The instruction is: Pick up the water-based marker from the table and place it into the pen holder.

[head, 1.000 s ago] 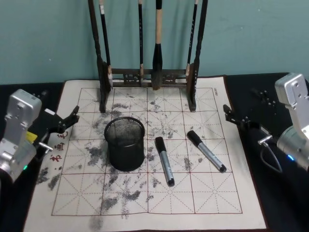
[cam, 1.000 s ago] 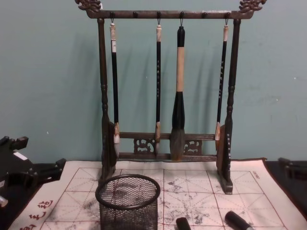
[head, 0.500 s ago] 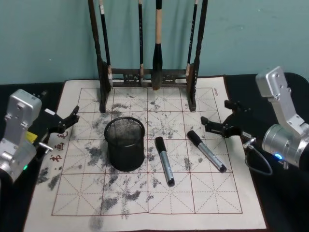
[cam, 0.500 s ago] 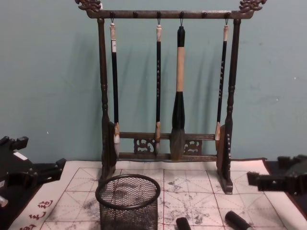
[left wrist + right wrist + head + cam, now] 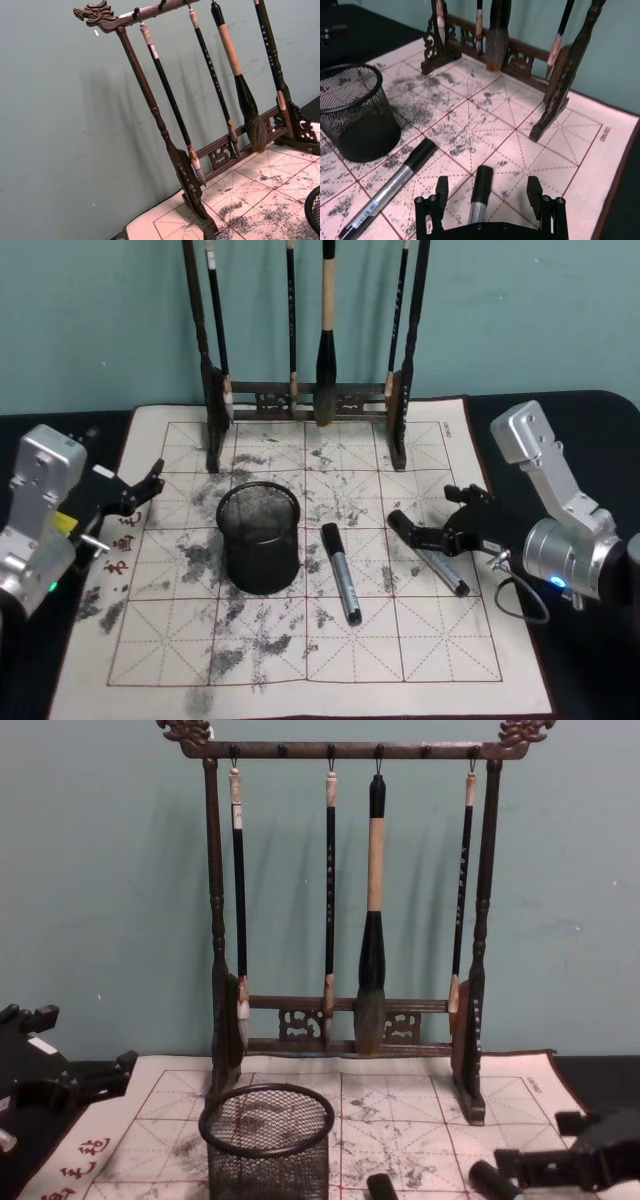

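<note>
Head view | our right end effector (image 5: 487, 184) has arrived, spread astride the water-based marker (image 5: 447, 578) | grasp next | left end effector (image 5: 146, 493) idle, spread.

plain teal wall (image 5: 100, 870), dark wooden brush rack (image 5: 215, 920) before it, black surface (image 5: 560, 420) at sides

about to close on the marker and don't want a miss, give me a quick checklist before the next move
1. Right gripper open: ok.
2. Right-hand marker lies between its fingers: ok.
3. Fingers low enough to grip the barrel: cannot tell.
4. Second marker lies apart from the gripper: ok.
5. Pen holder upright on the table, mouth unblocked: ok.
6. Left gripper parked at the mat's left edge, off the route: ok.
</note>
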